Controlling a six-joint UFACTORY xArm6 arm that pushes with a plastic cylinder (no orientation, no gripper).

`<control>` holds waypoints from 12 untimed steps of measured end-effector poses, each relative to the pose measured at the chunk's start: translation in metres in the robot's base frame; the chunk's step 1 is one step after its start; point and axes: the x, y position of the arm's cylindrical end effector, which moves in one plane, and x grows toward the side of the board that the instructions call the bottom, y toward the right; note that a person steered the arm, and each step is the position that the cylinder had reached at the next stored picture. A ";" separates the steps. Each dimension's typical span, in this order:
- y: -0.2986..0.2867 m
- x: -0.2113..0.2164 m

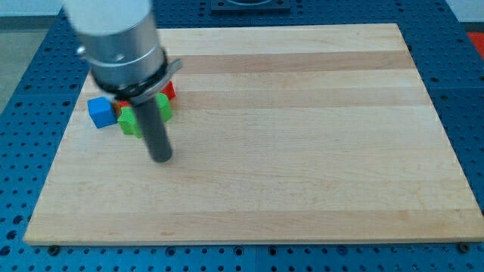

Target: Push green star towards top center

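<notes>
- Camera view: pale wooden board (302,151) lay on a blue perforated bench (23,174); most of the board was bare.
- We had no gripper to open or close, only the dark rod. Our tip (161,157) sat on the wood near the view's left, just below and right of the block cluster.
- Green star (133,121) lay at the board's left side, partly hidden behind the rod. Whether the tip touched it, we could not tell.
- Blue cube (100,111) stood just left of the green star. A red block (169,91) showed above it, shape unclear under the arm housing.
- Progress, as we judged it: little or none. The star was well apart from top centre.
- Left to do: get below and left of the star, then push up and rightward.
</notes>
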 end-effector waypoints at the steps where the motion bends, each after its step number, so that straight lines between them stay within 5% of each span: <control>1: -0.040 0.001; 4: -0.068 -0.020; 6: -0.153 -0.029; 9: -0.150 -0.086; 12: -0.078 -0.089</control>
